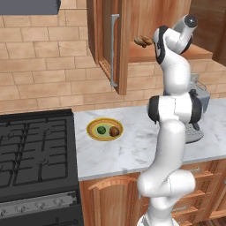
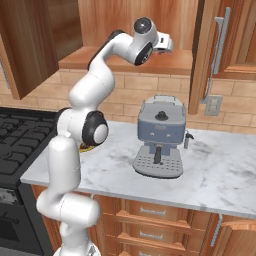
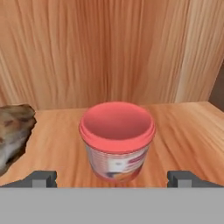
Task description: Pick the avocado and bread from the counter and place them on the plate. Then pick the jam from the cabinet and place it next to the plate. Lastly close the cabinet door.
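Simulated kitchen with a tan brick back wall (image 1: pixel 39 66). A white marble table (image 1: pixel 132 145) over wooden base cabinets (image 2: pixel 165 225) runs beside a black stove (image 1: pixel 31 150) on its left. Above, the reddish-brown wall cabinet (image 1: pixel 145 22) stands with its cabinet door (image 1: pixel 106 44) swung open, the grey bar handle facing the room. A grey coffee machine (image 2: pixel 159 135) sits on the table under the cabinet. The plate (image 1: pixel 104 129), yellow-rimmed, lies on the table near the stove and carries the avocado (image 1: pixel 101 129) and, just beside it, the bread (image 1: pixel 114 131). The arm reaches up into the cabinet. In the hand view the end effector (image 3: pixel 113 178) is spread wide, one fingertip on either side of the jam (image 3: pixel 117 140), neither touching it; the jam stands upright on the wooden shelf (image 3: pixel 183 131), in front of the cabinet's back panel. A lumpy brown pastry (image 3: pixel 13 131) lies on the shelf, near the jam.
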You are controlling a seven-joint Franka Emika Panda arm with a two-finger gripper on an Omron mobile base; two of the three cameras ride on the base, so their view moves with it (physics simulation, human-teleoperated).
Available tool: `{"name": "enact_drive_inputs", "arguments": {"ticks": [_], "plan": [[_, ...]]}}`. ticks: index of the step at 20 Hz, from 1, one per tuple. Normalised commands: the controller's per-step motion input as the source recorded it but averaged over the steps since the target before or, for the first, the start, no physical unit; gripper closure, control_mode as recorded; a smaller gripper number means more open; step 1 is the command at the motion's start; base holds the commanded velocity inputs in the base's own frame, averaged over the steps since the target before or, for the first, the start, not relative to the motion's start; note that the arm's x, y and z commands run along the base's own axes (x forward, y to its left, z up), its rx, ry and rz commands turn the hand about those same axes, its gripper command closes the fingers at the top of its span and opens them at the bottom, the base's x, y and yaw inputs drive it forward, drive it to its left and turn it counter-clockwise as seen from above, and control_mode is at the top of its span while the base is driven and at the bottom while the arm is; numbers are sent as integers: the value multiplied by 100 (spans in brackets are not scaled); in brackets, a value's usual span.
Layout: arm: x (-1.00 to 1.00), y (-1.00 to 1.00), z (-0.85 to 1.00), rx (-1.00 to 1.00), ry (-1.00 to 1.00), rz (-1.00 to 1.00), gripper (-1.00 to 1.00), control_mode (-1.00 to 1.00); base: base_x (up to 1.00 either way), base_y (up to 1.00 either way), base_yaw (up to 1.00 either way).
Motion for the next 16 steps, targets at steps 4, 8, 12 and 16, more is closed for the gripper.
{"name": "enact_drive_inputs", "arguments": {"ticks": [4, 8, 12, 16], "plan": [[29, -6, 0, 0, 0, 0, -100, -100, 0, 0, 0], [27, -7, 0, 0, 0, 0, -100, -100, 0, 0, 0], [25, -7, 0, 0, 0, 0, -100, -100, 0, 0, 0], [12, -3, 0, 0, 0, 0, 100, -100, 0, 0, 0]]}}
